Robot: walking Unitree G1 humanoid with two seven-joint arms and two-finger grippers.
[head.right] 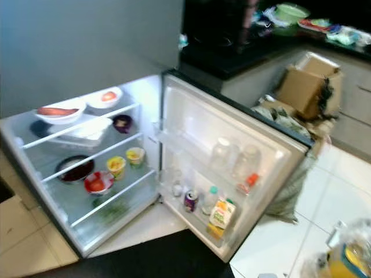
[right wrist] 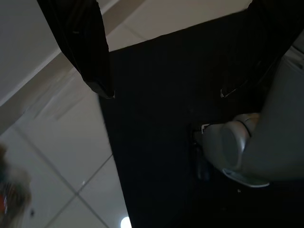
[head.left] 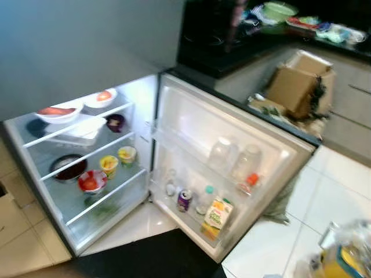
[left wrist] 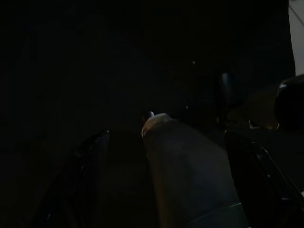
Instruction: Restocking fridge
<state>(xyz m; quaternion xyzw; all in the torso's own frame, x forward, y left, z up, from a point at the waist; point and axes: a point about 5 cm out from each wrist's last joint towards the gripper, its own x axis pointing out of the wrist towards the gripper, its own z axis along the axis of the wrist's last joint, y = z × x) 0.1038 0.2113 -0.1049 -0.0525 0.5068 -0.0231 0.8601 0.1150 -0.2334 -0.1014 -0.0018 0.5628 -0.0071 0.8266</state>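
The small fridge [head.left: 35,156] stands open, its door [head.left: 232,124] swung out to the right. The top shelf carries a white bowl of red food [head.left: 58,112] and a second bowl [head.left: 102,97]. Lower shelves hold a dark pan [head.left: 68,167], a red bowl [head.left: 91,182] and two yellow cups [head.left: 117,160]. In the door's rack are a purple can [head.left: 184,200], a juice carton [head.left: 217,217] and clear jars [head.left: 235,157]. My left gripper [left wrist: 166,135] hangs in the dark, fingers apart. My right gripper [right wrist: 164,92] hangs open over a black mat [right wrist: 156,156].
A clear bag with yellow goods [head.left: 342,255] sits on the white tiles at the near right. Behind the fridge door stand a cardboard box [head.left: 298,87] and a dark counter [head.left: 232,40] with dishes. The black mat [head.left: 151,258] lies before the fridge.
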